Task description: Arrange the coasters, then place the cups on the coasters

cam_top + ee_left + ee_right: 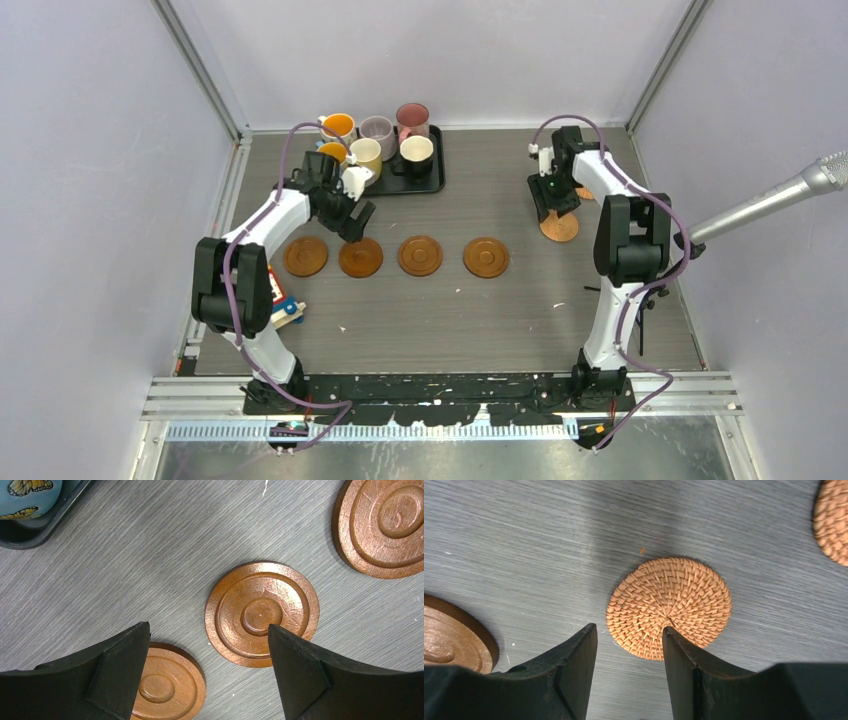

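Observation:
Several brown wooden coasters lie in a row across the table [470, 320], the leftmost coaster [305, 256] at the row's left end. A fifth coaster [559, 227] lies apart at the right. My left gripper [355, 224] hangs open over the second coaster [361, 258], holding nothing. In the left wrist view the left gripper [208, 626] frames two coasters [262, 614] [165, 685]. My right gripper [551, 205] [630, 629] is half open, closing and empty over the fifth coaster [451, 640]. The cups stand together on a black tray [436, 178]: pink [412, 118], lilac [377, 130], black [417, 150].
A woven round mat [669, 607] lies under my right fingers, with another woven mat [831, 520] further right. A blue patterned mug [27, 495] stands on the tray's corner [30, 536]. A small coloured object [285, 308] lies by the left arm. A microphone [780, 205] pokes in at the right.

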`<state>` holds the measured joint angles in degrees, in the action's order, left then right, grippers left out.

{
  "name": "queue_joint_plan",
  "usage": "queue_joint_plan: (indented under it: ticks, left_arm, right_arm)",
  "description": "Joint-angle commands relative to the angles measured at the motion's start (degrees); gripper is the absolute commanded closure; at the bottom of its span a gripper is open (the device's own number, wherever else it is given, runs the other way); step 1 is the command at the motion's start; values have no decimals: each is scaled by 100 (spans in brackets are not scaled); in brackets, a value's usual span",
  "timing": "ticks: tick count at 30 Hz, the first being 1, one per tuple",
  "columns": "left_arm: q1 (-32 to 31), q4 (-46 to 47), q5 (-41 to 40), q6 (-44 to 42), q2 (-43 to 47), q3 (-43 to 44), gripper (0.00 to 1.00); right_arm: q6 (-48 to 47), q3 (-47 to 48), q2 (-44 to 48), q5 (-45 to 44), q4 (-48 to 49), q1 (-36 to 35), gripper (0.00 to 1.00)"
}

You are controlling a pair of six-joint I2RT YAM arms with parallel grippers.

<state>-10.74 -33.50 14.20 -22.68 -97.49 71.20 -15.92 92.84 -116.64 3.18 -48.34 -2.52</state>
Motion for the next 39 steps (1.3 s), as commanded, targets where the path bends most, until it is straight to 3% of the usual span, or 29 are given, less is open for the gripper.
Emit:
queue_joint_plan:
  ticks: [1, 9, 26, 39]
  left_arm:
    - [46, 95, 119, 17, 27, 213, 10]
    - [46, 65, 81, -118, 33, 231, 11]
    - [46, 118, 215, -42, -182, 336, 11]
    - [46, 107, 207, -63, -87, 239, 10]
  right_arm:
    - [24, 225, -153, -41, -143, -13, 45]
    - [37, -244, -145, 317, -397, -7, 47]
    - [172, -2043, 1052, 656, -248, -413, 48]
    - [204, -1809, 1073, 629, -277, -542, 48]
